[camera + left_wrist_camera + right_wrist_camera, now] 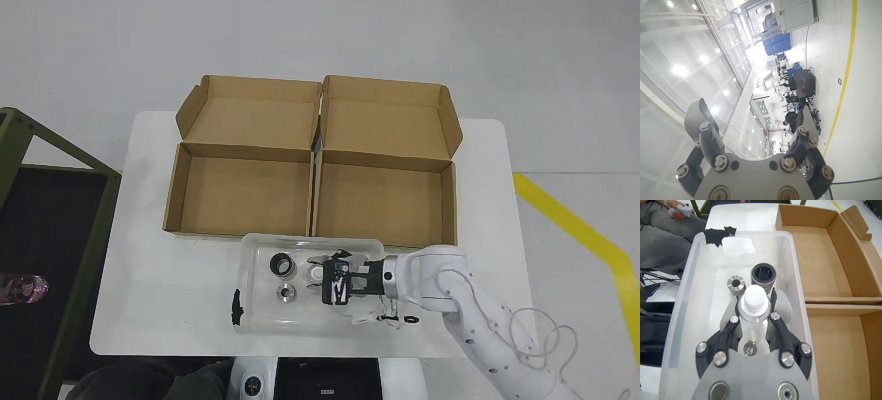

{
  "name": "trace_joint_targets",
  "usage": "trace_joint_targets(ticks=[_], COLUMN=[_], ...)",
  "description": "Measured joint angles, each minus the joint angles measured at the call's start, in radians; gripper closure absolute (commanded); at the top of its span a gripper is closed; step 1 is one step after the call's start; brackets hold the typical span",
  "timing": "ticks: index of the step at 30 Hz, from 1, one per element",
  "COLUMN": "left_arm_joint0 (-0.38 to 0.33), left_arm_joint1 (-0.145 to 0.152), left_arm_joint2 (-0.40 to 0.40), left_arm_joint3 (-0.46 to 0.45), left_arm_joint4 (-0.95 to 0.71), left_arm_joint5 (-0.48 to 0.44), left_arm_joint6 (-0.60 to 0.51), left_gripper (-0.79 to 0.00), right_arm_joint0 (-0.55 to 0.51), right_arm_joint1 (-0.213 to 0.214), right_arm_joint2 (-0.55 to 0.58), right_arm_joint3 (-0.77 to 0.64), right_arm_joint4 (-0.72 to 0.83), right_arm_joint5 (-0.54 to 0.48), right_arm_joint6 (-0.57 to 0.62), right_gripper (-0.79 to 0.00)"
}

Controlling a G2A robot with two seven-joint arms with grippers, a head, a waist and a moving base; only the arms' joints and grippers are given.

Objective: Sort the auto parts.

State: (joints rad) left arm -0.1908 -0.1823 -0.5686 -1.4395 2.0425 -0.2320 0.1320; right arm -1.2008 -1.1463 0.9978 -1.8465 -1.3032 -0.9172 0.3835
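So the right tool [754, 294] is down inside the clear bin [793, 275], clamped on the white stepped part [754, 306]. There's one finger on each side of its wide collar, and the narrower end pokes out past the fingertips.

Just beyond that part, also in the bin, a black-rimmed sleeve [763, 275] and a short metal bushing [736, 285] stand side by side, bores facing up. The sleeve is near the white part, with a clear gap between them. A small metal piece [749, 348] lies on the bin floor under the tool, between the finger links. Some black tape [715, 236] is stuck on the bin's far end wall.

The bin sits on the white bench [150, 260] near the robot's edge. The left cardboard box [240, 195] and right cardboard box [380, 200] sit open, side by side, just behind it.

The left tool [751, 108] points up at the room, fingers spread wide with nothing between them.
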Motion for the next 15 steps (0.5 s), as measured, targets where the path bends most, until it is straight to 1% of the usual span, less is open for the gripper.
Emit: trace_joint_targets(ticks=[9, 15], left_arm_joint0=[0.0, 0.0], left_arm_joint1=[0.0, 0.0], left_arm_joint2=[0.0, 0.0], left_arm_joint3=[0.0, 0.0], left_arm_joint4=[0.0, 0.0], left_arm_joint5=[0.0, 0.0], left_arm_joint6=[0.0, 0.0], left_gripper=[-0.785, -0.785], right_arm_joint0=[-0.005, -0.012], right_arm_joint1=[0.012, 0.021], right_arm_joint2=[0.041, 0.077], right_arm_joint3=[-0.068, -0.124], right_arm_joint4=[0.063, 0.035], right_arm_joint5=[-0.041, -0.06], right_arm_joint6=[-0.069, -0.147], right_gripper=[0.0, 0.0])
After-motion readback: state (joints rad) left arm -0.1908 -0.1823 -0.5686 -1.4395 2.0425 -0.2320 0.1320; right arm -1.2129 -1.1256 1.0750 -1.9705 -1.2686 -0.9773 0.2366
